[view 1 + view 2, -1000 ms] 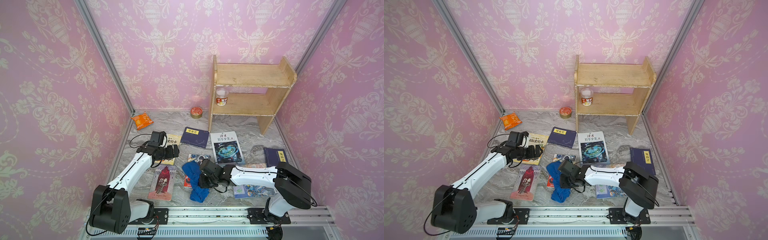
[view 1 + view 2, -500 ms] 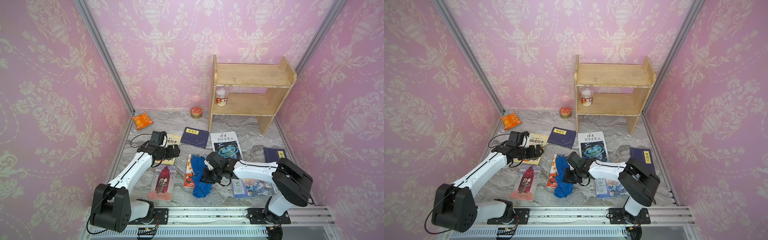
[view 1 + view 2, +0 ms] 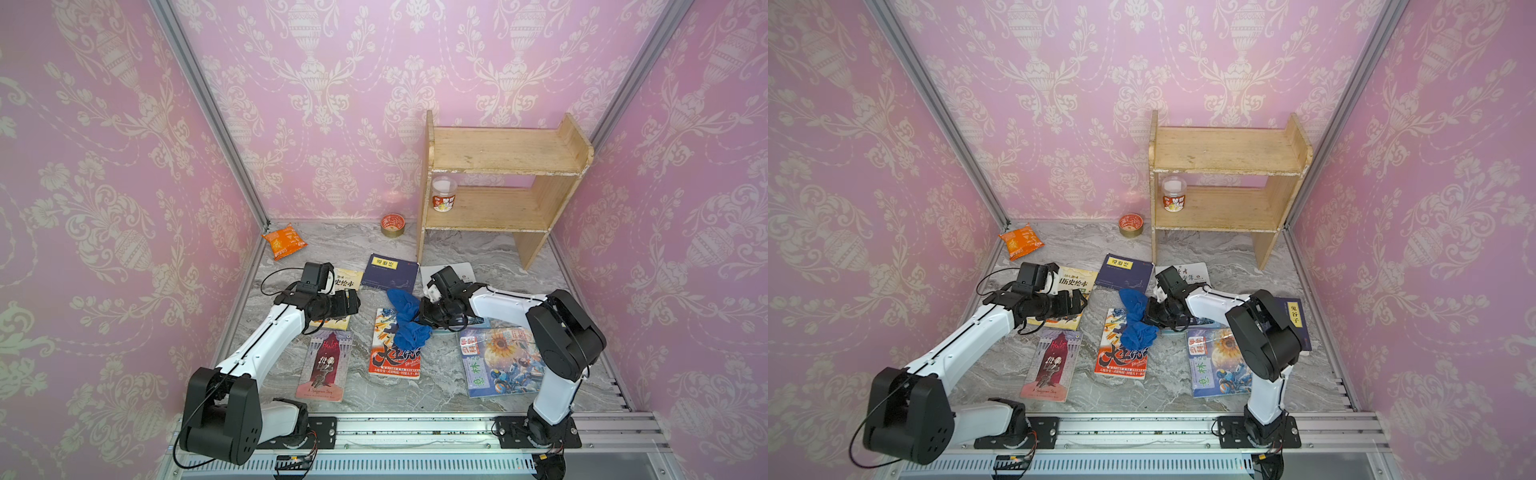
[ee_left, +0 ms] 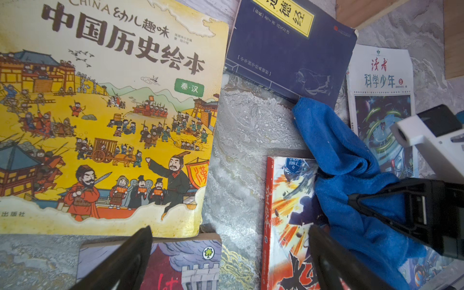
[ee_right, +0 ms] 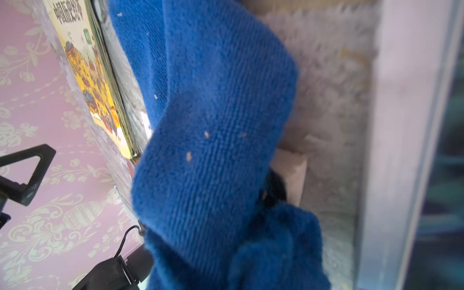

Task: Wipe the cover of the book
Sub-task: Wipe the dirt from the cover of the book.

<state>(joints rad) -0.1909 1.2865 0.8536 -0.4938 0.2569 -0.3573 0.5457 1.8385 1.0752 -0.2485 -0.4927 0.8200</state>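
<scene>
The right gripper (image 3: 423, 312) is pinched tight on a blue cloth (image 3: 409, 328), its jaws nearly together with a fold of fabric between them. From the jaws the cloth trails in a crumpled strip. Its bunched end lies on the upper part of the red-covered book (image 3: 395, 359), and its far end runs off the book to the near corner of a navy book (image 3: 390, 272). The red-covered book lies flat about midway along the front edge of the table (image 3: 440, 374), on the left arm's side of the pinching jaws, its lower half bare. The left gripper (image 3: 354, 300) hangs by the near right corner of a yellow picture book (image 4: 100, 125), jaws spread wide, holding nothing, apart from the cloth.
</scene>
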